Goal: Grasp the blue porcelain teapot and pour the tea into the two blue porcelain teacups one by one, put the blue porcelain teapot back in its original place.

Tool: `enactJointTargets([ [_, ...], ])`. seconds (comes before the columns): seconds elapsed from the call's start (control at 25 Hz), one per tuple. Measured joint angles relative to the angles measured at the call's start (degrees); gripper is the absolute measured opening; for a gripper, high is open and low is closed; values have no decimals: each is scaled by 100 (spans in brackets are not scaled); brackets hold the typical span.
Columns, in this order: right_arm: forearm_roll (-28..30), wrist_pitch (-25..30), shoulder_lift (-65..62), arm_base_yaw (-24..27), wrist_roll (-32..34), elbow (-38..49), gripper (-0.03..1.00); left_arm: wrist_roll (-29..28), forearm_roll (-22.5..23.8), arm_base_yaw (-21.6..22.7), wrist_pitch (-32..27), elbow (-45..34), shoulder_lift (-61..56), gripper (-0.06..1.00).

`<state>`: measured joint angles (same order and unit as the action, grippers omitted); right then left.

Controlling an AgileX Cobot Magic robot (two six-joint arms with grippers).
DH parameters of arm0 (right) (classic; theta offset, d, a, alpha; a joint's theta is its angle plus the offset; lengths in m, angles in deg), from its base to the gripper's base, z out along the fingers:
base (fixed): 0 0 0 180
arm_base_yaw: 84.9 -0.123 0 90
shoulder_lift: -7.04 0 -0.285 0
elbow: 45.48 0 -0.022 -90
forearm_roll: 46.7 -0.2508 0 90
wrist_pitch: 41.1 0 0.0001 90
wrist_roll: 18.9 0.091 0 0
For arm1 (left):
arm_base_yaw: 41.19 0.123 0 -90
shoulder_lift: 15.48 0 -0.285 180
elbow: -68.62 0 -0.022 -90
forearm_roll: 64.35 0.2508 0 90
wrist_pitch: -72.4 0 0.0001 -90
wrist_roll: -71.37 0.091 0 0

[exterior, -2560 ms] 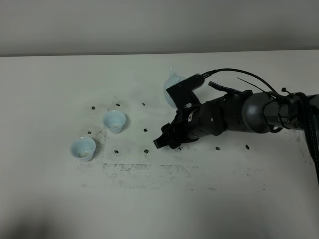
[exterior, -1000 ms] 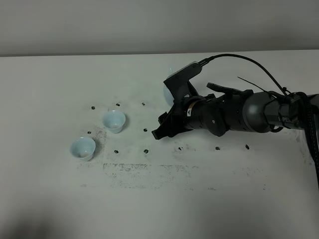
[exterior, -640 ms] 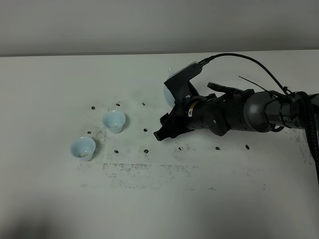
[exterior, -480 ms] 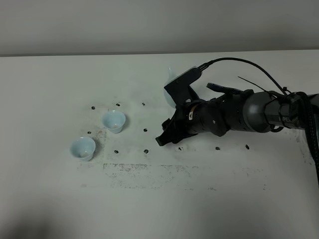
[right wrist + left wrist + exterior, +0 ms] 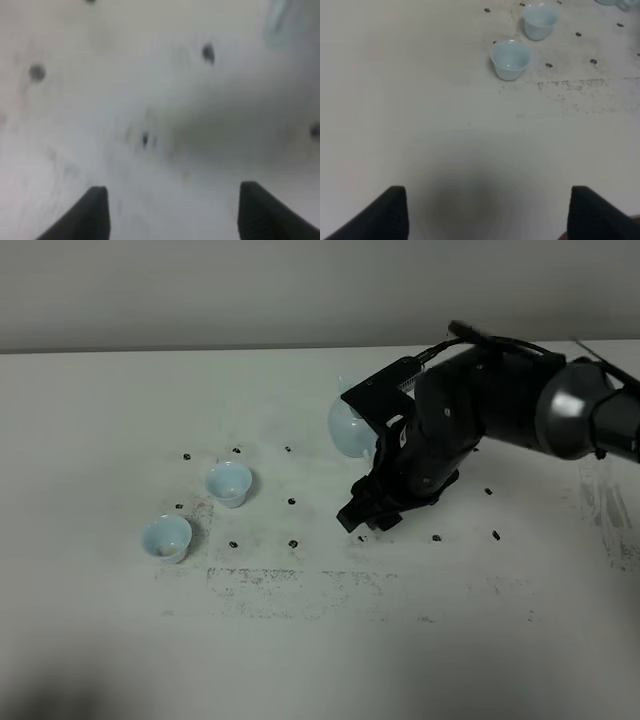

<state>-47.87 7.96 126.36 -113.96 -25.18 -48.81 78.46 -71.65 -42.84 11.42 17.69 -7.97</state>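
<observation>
A: Starting at the left, is anything happening there?

B: Nothing is moving. The left gripper (image 5: 487, 192) is hanging over the bare table (image 5: 90, 640) with its fingers spread wide and nothing between them. The near teacup (image 5: 165, 538) and the far teacup (image 5: 230, 483) are sitting where they sat moments ago, and no reddish-brown is showing in either.

A: And the teapot?

B: The teapot (image 5: 347, 426) is standing in the same spot past the middle of the table, well apart from the cups, half hidden behind the right arm (image 5: 480, 410). Its handle is partly showing.

A: So what is changing?

B: The right arm. A moment ago it was lying low across the table from the right. Now it is rearing up and hunching over, and the right gripper (image 5: 358, 518) is sitting a little further right, on the near side of the teapot, pointing down. Its fingers are spread wide over bare tabletop, gripping nothing.

A: Meaning?

B: I am reading it as re-aiming for the grasp. Nothing is being held yet, so both pours and the return are still waiting.
</observation>
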Motion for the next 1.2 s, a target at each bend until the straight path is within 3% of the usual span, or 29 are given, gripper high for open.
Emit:
enactJointTargets([
  [0.08, -7, 729, 0, 126, 0, -347, 53, 0, 0, 0, 0, 0, 0, 63],
  [0.2, -7, 1185, 0, 337, 0, -753, 53, 0, 0, 0, 0, 0, 0, 63],
  [0.68, -20, 1638, 604, 745, -299, -1465, 53, 5, 0, 0, 0, 0, 0, 63],
  [0.92, -54, 2046, 1381, 765, -330, -2594, 53, 0, 0, 0, 0, 0, 0, 63],
  [1.2, -220, 2054, 2452, 765, -330, -4141, 53, 0, 0, 0, 0, 0, 0, 63],
])
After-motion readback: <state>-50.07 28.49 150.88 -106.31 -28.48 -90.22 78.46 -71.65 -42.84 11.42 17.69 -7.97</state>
